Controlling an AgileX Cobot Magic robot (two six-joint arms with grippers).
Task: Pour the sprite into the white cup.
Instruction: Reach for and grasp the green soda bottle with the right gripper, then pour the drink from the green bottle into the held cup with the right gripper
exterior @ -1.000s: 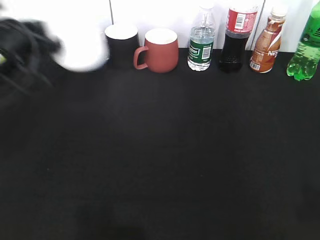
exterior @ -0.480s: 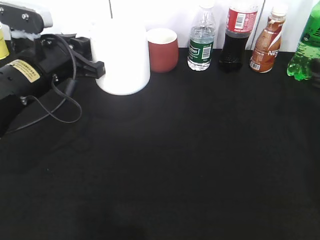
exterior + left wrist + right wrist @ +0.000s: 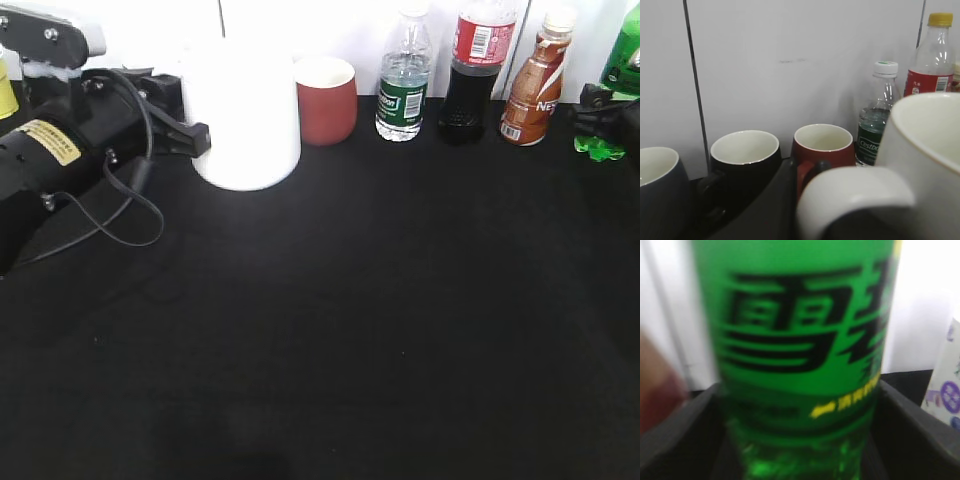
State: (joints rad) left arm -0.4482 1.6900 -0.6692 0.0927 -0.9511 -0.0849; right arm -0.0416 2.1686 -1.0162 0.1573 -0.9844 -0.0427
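Observation:
The white cup [image 3: 243, 115] is held up in the air at the back left, in front of the row of mugs. My left gripper [image 3: 192, 135] is shut on its handle; in the left wrist view the handle [image 3: 855, 197] and the cup's body [image 3: 932, 150] fill the lower right. The sprite [image 3: 627, 55] stands at the far right edge, its lobed base [image 3: 598, 148] on the table. My right gripper [image 3: 610, 108] is open around its middle, one finger on each side. In the right wrist view the sprite's green label [image 3: 800, 330] fills the frame between the fingers [image 3: 800, 440].
Along the back wall stand a red mug [image 3: 326, 98], a clear water bottle [image 3: 402, 85], a dark cola bottle [image 3: 476, 75] and a brown drink bottle [image 3: 535, 85]. The left wrist view also shows a black mug [image 3: 742, 160] and a grey mug [image 3: 657, 185].
A second ago the left arm was swinging in with the white cup; it has since brought it in front of the mugs and stayed still. The right gripper has come in around the sprite.

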